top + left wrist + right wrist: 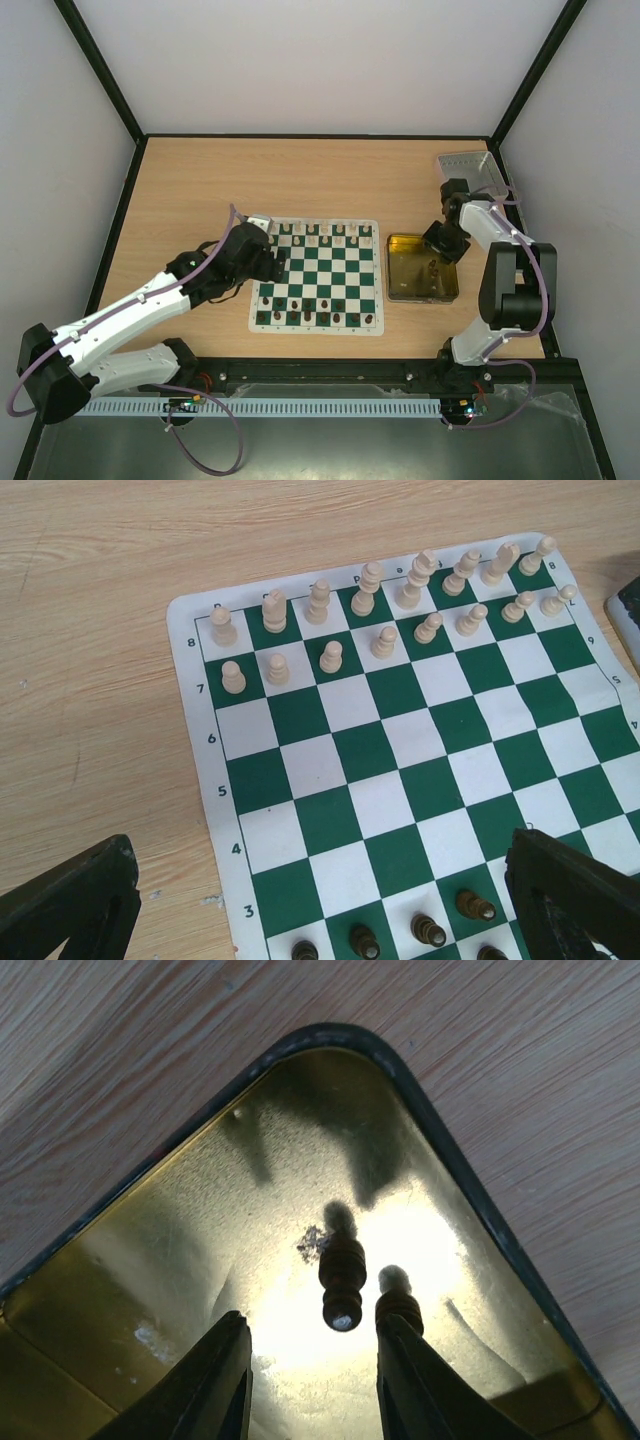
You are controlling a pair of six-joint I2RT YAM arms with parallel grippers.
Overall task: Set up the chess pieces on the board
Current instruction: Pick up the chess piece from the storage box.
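The green and white board (330, 275) lies mid-table. Cream pieces (325, 236) fill its two far rows, dark pieces (320, 318) stand along its near rows. In the left wrist view the cream pieces (370, 585) stand in two rows at the top of the board (400, 780), and several dark pieces (475, 905) at the bottom. My left gripper (280, 265) is open and empty over the board's left edge (320, 920). My right gripper (438, 255) is closing, low over the yellow tray (330, 1035). A dark piece (342, 1275) stands just ahead between its fingers; another (400, 1305) touches the right finger (425, 1380).
The yellow tray (392, 290) sits right of the board. A grey tray (470, 168) stands at the far right corner. Black frame posts and white walls enclose the wooden table (200, 190).
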